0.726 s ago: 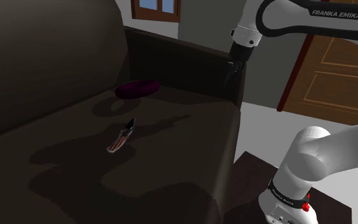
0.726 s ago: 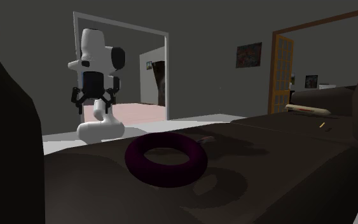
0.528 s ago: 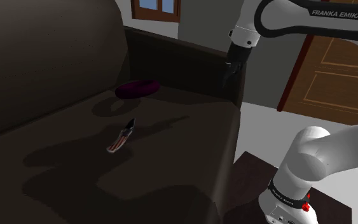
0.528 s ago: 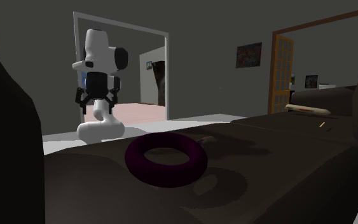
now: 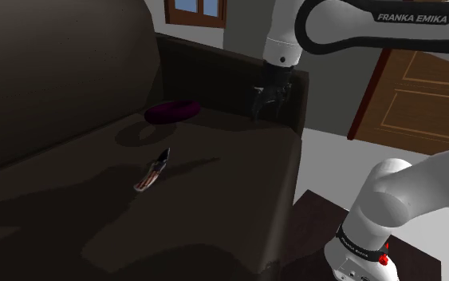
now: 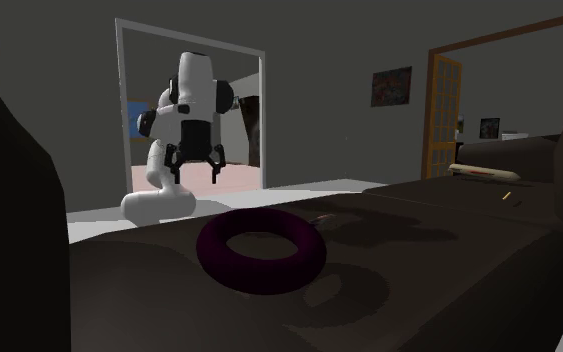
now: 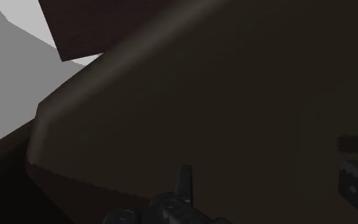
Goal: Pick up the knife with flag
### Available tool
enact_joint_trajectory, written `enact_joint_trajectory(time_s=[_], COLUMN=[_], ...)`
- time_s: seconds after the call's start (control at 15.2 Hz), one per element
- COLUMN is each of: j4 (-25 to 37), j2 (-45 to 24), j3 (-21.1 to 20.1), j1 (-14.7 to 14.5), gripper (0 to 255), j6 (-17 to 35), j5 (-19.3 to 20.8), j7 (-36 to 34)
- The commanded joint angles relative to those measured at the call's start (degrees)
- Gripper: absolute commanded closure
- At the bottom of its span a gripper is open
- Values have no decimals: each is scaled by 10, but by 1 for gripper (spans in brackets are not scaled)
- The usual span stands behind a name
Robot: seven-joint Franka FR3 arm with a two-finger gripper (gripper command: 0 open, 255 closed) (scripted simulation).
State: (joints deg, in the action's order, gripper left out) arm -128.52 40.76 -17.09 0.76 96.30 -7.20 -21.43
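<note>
The knife lies flat on the dark sofa seat. Its handle, patterned red and white like a flag, points away from the far armrest, and its dark blade points toward that armrest. My black gripper hangs in the air over the seat's far end by the armrest, well off to the shoulder view's right of the knife and higher. In the second exterior view the gripper points downward with its fingers spread apart and nothing between them. The wrist view looks down on the sofa cushion.
A purple ring rests on the seat near the backrest, behind the knife; it sits large in front in the second exterior view. The sofa armrest rises beside the gripper. Grey floor lies beyond the sofa's edge.
The arm has swung toward the shoulder view's left, carrying the gripper from beside the armrest to over the seat's end. The knife and the ring have not moved.
</note>
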Motion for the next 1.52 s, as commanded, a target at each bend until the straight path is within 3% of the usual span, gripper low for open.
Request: enact_joint_trajectory(time_s=[0.0, 0.59, 0.86, 1.06, 1.25, 1.45], j4=[13, 142, 223, 295, 381, 485], j2=[-21, -178, -280, -378, -491, -601], j3=[-32, -181, -253, -306, -335, -328], j1=[4, 42, 62, 65, 32, -36], gripper=[0, 0, 0, 0, 0, 0], j6=[3, 9, 8, 0, -22, -58], j5=[-13, -19, 18, 73, 149, 218], j7=[-52, -283, -401, -501, -604, -688])
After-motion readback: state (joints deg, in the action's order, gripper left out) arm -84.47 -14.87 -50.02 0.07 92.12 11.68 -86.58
